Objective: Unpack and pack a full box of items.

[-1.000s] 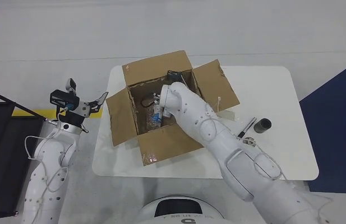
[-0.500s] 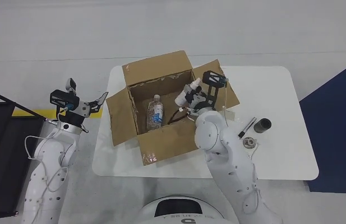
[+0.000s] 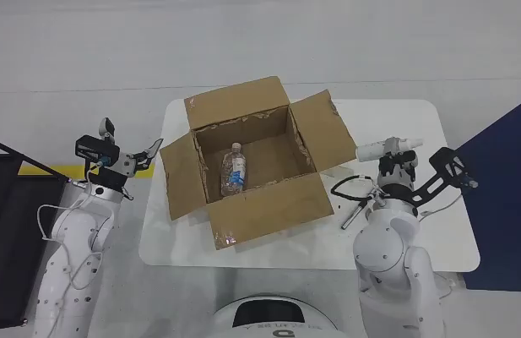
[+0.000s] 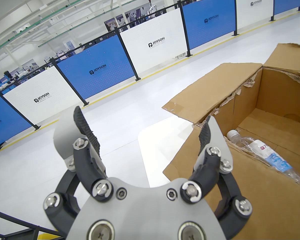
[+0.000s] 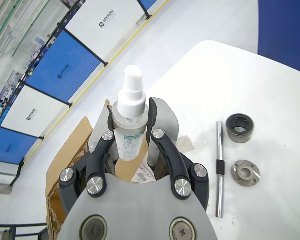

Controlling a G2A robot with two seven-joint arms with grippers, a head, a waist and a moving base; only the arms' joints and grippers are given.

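My right gripper's [image 5: 130, 108] clamped on the clear white-capped spray bottle [image 5: 130, 136], outside the brown cardboard box [image 3: 252, 215]; clear plastic water bottle [image 3: 234, 167] left inside. Left gripper's [image 4: 143, 116] wide apart.

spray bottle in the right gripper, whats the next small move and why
Probably lower the spray bottle onto the bare table beside the rod, black ring and flange, then open. The right gripper is shut on it above the table, beside the box, and those unpacked parts already lie there. A water bottle lies in the box.
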